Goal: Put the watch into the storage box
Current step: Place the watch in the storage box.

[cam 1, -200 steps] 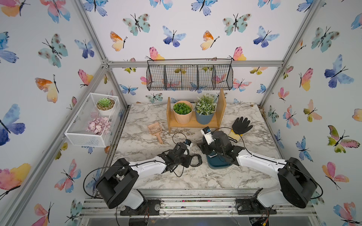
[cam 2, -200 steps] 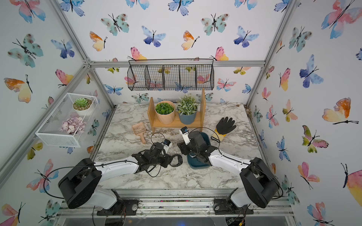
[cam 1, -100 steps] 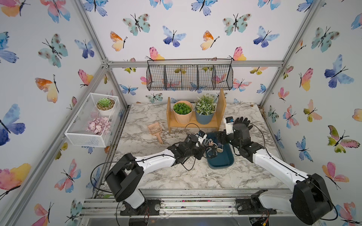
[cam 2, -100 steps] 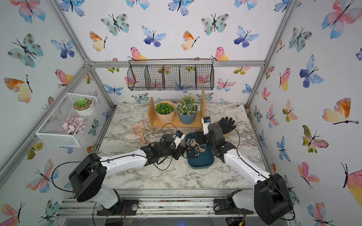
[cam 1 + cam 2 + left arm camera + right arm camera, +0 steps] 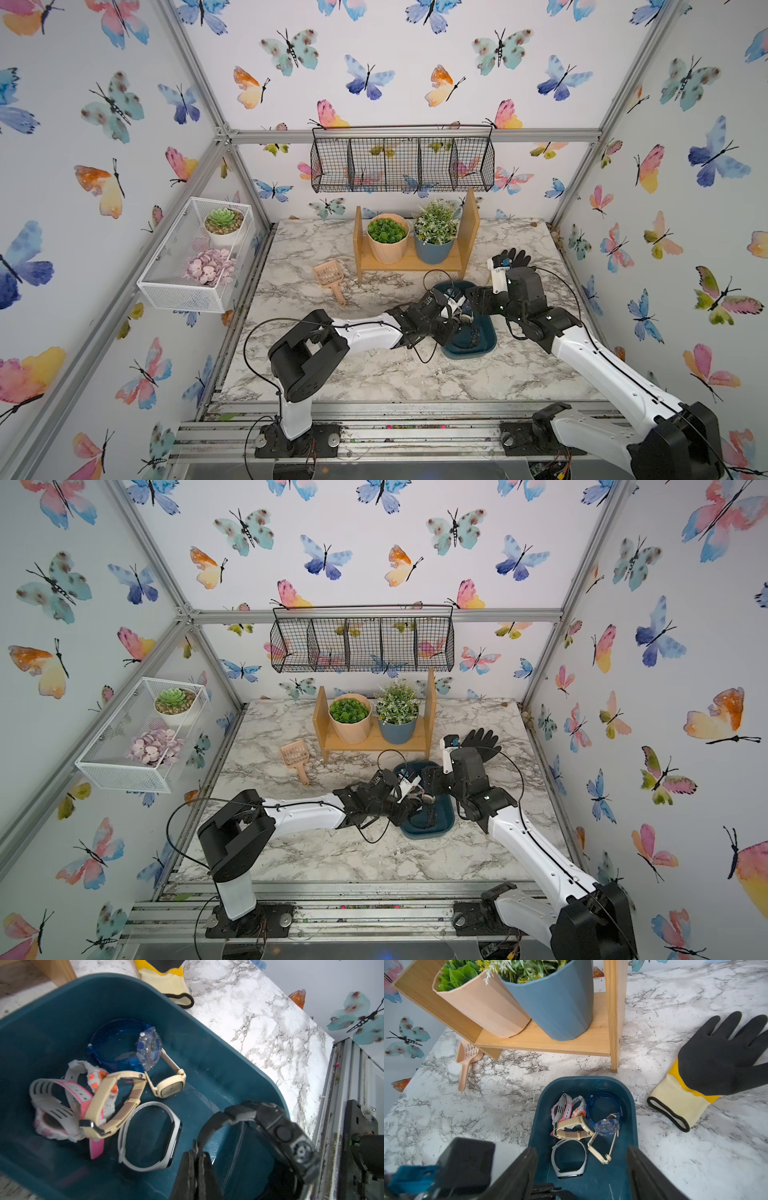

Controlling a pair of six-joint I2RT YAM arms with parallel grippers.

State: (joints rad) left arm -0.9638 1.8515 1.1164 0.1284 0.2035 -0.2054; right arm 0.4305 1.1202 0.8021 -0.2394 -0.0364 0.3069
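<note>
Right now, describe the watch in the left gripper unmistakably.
Find the teal box in front of the wooden shelf. At its near end, the left gripper pinches the strap of a chunky black watch; the others lie inside, white, cream, pink or blue.

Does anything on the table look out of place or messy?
A lone work glove lies loose beside the storage box. Inside, the watches lie in a tangled heap.
</note>
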